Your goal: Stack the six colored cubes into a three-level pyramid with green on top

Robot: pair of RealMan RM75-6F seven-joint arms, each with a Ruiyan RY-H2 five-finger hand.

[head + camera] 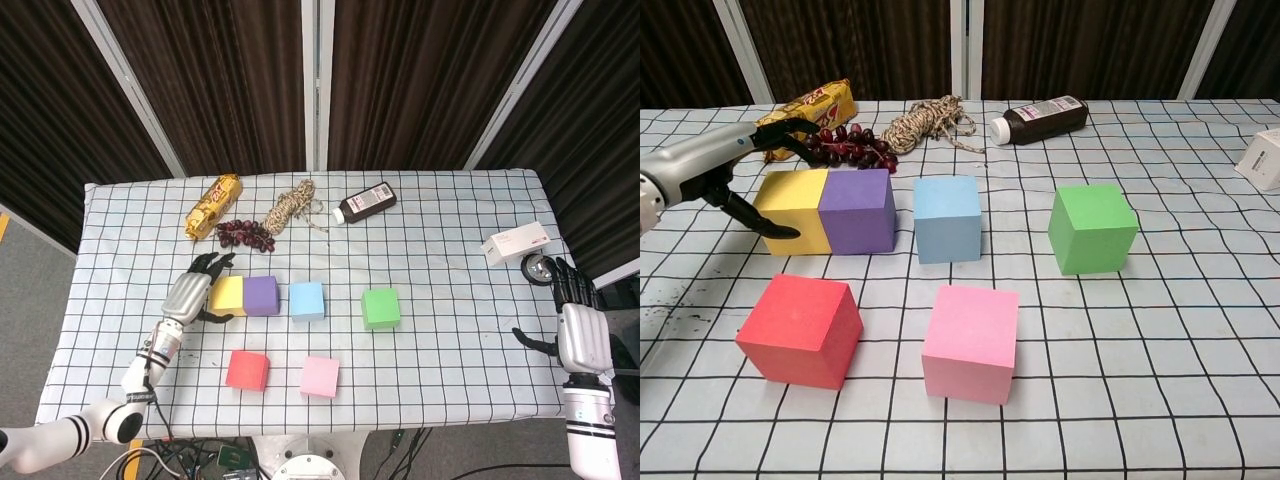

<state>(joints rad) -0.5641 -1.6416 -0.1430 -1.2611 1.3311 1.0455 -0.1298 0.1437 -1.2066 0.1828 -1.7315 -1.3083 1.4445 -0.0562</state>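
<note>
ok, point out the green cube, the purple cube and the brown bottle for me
green cube (1092,213), chest view, on its top face
purple cube (856,222), chest view, on its front face
brown bottle (368,201), head view, on the middle of its body
</note>
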